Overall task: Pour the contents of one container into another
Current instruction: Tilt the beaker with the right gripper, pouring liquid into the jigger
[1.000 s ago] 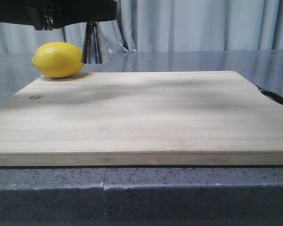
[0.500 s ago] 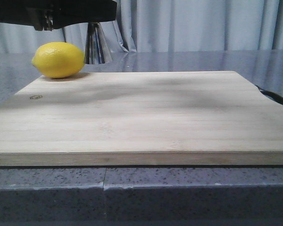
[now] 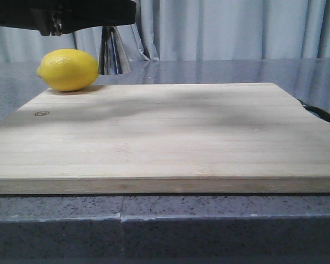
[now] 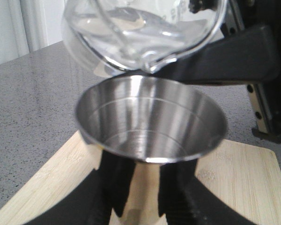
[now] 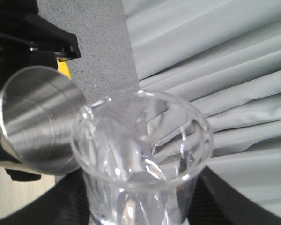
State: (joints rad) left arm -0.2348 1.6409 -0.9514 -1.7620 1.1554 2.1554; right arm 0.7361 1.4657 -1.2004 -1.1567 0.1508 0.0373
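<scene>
So the glass beaker (image 4: pixel 143 35) is tipped with its pouring lip right over the mouth of the steel jigger (image 4: pixel 150 124), both held up above the far left corner of the wooden board (image 3: pixel 165 132), near the lemon (image 3: pixel 69 69). The right end effector (image 5: pixel 145 206) is clamped around the beaker's base and the left end effector (image 4: pixel 140 187) is closed on the jigger's waist. Looks like the pour itself is the step in hand, though the jigger's bowl looks dry; I'd guess the next move is a slow extra tilt, keeping the lip centred so nothing dribbles onto the board.
</scene>
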